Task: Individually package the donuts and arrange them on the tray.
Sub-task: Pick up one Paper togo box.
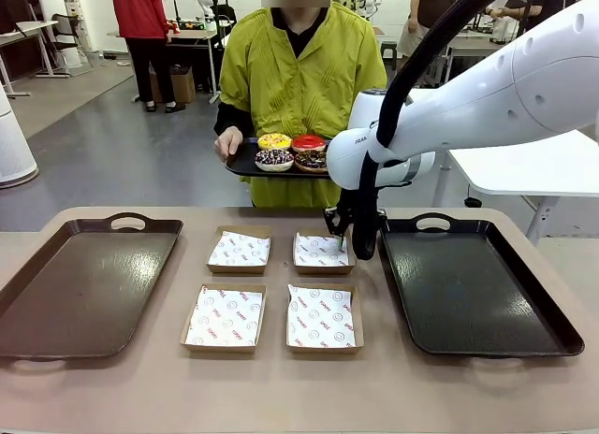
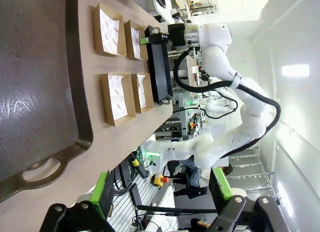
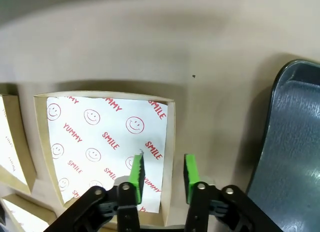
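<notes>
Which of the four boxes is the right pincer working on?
The far-row box beside the right tray; the right pincer straddles its edge nearest that tray.

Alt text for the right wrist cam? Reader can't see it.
The right gripper straddles the side wall of a paper-lined cardboard box on the tan table, one green finger inside on the smiley-printed paper, one outside. A dark tray lies beside it; another box's edge shows opposite.

Four boxes (image 1: 225, 315) sit two-by-two on the desk (image 1: 281, 397), with the left tray (image 1: 65, 294) and right tray (image 1: 468, 284) either side. The right end effector (image 3: 163, 161) straddles the far-right box (image 1: 314, 252) at its outer wall. Behind the desk, a person (image 1: 299, 79) holds a serving tray (image 1: 240, 164) carrying four donuts (image 1: 274, 158).
</notes>
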### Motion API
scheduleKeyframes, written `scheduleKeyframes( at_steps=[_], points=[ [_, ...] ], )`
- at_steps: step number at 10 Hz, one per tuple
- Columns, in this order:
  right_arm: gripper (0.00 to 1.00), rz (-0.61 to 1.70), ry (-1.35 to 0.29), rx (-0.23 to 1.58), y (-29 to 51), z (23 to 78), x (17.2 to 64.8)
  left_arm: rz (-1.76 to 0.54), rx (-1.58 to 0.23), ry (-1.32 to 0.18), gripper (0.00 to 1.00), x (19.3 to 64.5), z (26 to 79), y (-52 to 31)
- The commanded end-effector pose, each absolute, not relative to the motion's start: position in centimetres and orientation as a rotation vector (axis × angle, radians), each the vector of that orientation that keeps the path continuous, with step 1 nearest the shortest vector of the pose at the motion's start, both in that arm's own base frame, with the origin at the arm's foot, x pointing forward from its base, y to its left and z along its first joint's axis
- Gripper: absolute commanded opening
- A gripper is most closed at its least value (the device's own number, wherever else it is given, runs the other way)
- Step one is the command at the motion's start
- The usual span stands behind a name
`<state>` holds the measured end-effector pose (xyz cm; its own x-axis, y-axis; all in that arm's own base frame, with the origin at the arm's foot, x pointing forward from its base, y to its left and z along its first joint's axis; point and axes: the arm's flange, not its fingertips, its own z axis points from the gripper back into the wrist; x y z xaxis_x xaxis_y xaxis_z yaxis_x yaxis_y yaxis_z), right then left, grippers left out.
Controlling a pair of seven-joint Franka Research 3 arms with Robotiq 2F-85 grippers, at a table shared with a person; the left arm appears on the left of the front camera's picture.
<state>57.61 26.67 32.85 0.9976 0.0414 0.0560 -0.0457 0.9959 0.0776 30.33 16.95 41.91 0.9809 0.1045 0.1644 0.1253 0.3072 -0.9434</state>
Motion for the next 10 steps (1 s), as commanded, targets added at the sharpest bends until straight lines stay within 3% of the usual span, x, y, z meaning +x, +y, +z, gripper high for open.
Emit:
scheduleKeyframes(
  at_steps=[1,7,10],
  points=[
    [0.03,0.05,-0.053,0.052,26.5,33.1,57.9,-0.018,-1.271,-0.222,1.0,30.2,42.0,17.0],
    [0.0,-0.003,-0.038,0.063,26.4,33.6,57.7,-0.018,-1.271,-0.222,1.0,30.2,42.0,17.0],
    [0.0,0.062,-0.017,0.03,27.8,39.5,55.0,-0.018,-1.271,-0.222,1.0,30.2,42.0,17.0]
  ],
)
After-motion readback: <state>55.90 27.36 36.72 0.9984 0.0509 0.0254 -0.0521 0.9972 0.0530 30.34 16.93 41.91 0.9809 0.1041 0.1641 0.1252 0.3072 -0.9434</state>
